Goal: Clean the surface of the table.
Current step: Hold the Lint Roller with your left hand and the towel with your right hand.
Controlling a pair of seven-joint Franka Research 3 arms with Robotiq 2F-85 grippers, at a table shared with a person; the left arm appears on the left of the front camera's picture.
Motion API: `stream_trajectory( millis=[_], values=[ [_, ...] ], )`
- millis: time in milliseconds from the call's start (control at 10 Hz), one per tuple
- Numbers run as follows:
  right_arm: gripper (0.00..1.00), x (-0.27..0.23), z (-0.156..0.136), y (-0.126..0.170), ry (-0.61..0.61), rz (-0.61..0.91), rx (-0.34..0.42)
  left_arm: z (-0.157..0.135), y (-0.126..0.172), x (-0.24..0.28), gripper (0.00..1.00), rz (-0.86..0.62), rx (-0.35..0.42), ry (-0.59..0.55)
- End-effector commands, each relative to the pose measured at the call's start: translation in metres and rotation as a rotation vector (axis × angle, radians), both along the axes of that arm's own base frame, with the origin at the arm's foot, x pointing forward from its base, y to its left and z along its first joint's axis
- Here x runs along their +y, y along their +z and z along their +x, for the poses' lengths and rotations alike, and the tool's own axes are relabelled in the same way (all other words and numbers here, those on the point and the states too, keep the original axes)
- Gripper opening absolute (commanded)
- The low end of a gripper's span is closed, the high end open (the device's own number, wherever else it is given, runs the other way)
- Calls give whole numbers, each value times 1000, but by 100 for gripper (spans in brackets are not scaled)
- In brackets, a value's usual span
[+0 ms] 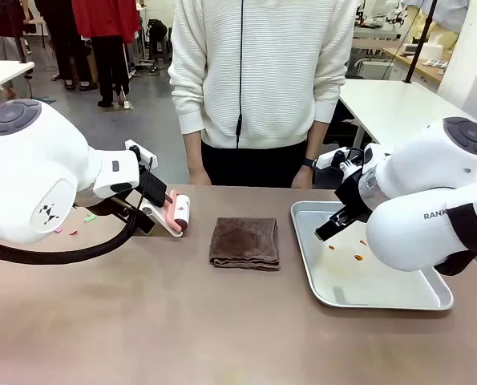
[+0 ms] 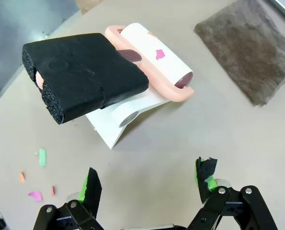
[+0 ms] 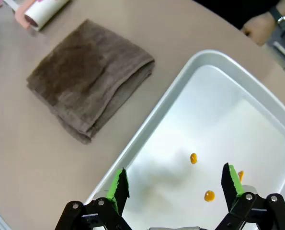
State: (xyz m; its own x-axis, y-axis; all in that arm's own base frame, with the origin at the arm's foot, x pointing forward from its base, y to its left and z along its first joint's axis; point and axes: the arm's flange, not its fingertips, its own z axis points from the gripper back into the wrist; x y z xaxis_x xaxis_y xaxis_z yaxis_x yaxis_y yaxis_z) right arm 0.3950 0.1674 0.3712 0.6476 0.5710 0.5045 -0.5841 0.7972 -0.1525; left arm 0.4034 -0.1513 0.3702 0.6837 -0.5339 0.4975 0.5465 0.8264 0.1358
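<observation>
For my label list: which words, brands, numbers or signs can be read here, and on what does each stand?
"RANK" and "OT", both cut off: white shell of the right arm.
Black emblem, no letters: shell of the left arm.
No print seen: lint roller, cloth, tray.

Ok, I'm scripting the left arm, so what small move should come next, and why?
Probably ease the open left gripper forward over the black foam handle of the lint roller and close on it: coloured scraps lie on the table nearby, and the roller sits untouched on its white stand.
</observation>
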Motion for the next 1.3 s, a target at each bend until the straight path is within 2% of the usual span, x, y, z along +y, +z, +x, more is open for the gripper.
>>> stream_trajectory(
  millis=[0, 800, 900, 1000, 1100, 1200],
  values=[
    [100, 0, 0, 0, 0, 1, 0, 0, 0, 0, 100, 0, 0, 0],
    [100, 0, 0, 0, 0, 0, 0, 0, 0, 0, 100, 0, 0, 0],
    [100, -4, -8, 14, -38, 3, 19, -12, 14, 9, 100, 18, 35, -11],
    [100, -14, -17, 30, -109, 40, 71, -27, 27, 26, 100, -11, 117, 28],
    [100, -29, -29, 50, -190, 103, 133, -49, 51, 32, 100, -120, 165, 25],
    [100, -39, -38, 68, -345, 182, 201, -65, 71, 44, 100, -190, 233, 84]
  ],
)
